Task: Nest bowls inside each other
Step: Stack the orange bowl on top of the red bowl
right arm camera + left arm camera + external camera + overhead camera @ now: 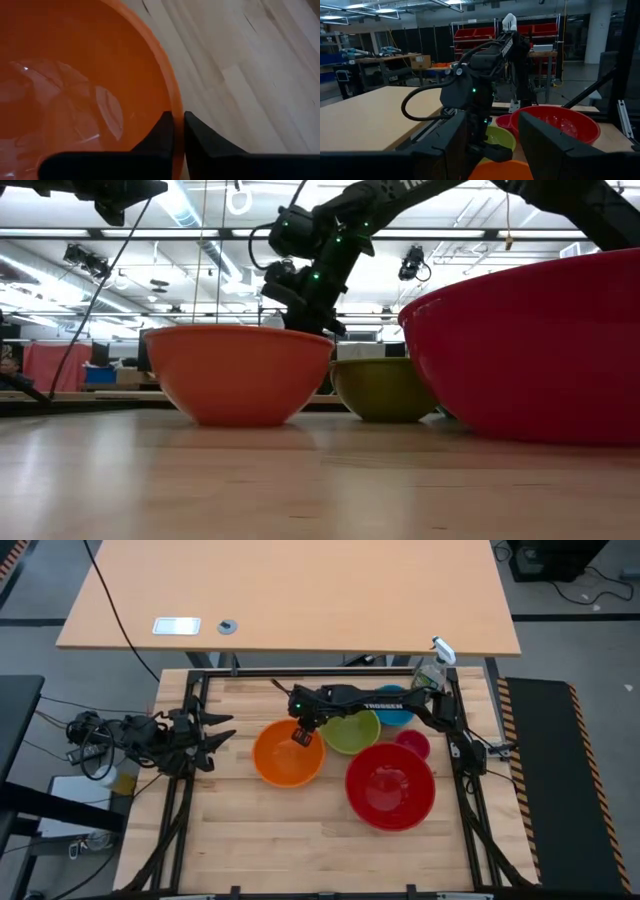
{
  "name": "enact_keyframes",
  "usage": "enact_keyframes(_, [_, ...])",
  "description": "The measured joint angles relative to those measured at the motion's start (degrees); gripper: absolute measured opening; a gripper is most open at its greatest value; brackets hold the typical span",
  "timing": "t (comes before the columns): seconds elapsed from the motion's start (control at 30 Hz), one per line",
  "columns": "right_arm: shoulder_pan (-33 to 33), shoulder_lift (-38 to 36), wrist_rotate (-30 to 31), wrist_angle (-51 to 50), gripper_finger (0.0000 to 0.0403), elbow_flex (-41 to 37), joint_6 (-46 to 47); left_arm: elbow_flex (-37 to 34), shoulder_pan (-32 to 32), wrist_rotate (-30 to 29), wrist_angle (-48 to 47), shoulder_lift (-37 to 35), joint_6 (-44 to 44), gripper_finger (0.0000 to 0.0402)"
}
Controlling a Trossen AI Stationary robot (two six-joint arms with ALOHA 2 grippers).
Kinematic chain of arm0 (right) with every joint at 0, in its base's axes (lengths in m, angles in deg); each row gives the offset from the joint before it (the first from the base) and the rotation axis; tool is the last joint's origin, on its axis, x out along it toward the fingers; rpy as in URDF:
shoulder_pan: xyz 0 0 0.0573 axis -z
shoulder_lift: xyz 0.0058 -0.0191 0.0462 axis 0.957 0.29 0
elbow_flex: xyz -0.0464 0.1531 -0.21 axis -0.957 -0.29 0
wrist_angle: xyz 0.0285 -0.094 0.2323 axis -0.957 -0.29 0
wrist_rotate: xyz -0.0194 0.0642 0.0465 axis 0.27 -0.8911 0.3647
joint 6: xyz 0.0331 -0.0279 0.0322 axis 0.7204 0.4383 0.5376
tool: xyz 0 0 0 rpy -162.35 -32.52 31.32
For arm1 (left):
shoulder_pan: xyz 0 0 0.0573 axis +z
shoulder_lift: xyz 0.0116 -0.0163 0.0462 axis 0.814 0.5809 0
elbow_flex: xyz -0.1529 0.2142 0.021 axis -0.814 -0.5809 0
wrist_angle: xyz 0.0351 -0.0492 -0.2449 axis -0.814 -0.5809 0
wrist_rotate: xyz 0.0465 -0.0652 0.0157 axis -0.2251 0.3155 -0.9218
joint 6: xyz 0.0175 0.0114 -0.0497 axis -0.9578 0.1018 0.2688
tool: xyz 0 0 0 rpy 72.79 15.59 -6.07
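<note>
The red bowl (390, 785), the largest, sits on the wooden bench (250, 830) toward the right front and holds nothing. Left of it stands the orange bowl (288, 753), also with nothing inside; the right pincer (301, 737) comes down on its far right rim and is clamped there, one finger inside the wall and one outside, as the right wrist view shows. Just beside it, behind the red bowl, is the lime green bowl (351, 730), and behind that the blue bowl (393, 705), partly hidden under the right arm. The magenta-pink bowl (412, 744) stands between blue and red. None is nested. The left pincer (222, 731) waits at the bench's left edge, its fingers spread apart.
</note>
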Motion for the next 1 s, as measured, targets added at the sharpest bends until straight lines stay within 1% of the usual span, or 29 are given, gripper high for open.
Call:
enact_keyframes(0.13, [-0.85,-0.03,-0.85,2.51,0.0032,-0.02,-0.04,0.00,0.00,0.00,0.04,0.00,-0.59,0.0181])
enact_keyframes(0.2, [-1.29,-0.03,-3.55,3.56,0.0026,0.18,-0.06,0.00,0.00,0.00,0.06,0.00,-0.90,0.0181])
enact_keyframes(0.33, [-2.39,-0.07,-9.37,3.46,0.0025,2.33,-0.66,0.00,0.00,0.00,0.31,0.00,-0.87,0.0181])
enact_keyframes(0.47, [-3.51,-1.53,-11.94,1.19,0.0028,5.34,-0.69,0.00,-0.07,0.02,0.28,0.00,-0.43,0.0181])
enact_keyframes(0.6, [-4.39,-2.56,-11.22,-5.31,0.0024,9.37,-1.55,0.00,-0.07,0.04,0.22,-0.02,0.32,0.0181])
enact_keyframes(0.7, [-4.99,-2.61,-9.07,-7.56,0.0020,10.84,-1.73,-0.01,-0.07,0.04,0.20,0.00,0.38,0.0181])
enact_keyframes(0.9, [-5.96,-2.59,-2.75,-8.30,0.0021,8.62,-1.10,-0.02,-0.07,0.04,0.36,-0.02,0.44,0.0181])
enact_keyframes(1.0, [-6.30,-2.59,0.17,-7.98,0.0031,7.28,-0.55,-0.02,-0.07,0.04,0.40,-0.02,0.44,0.0181])
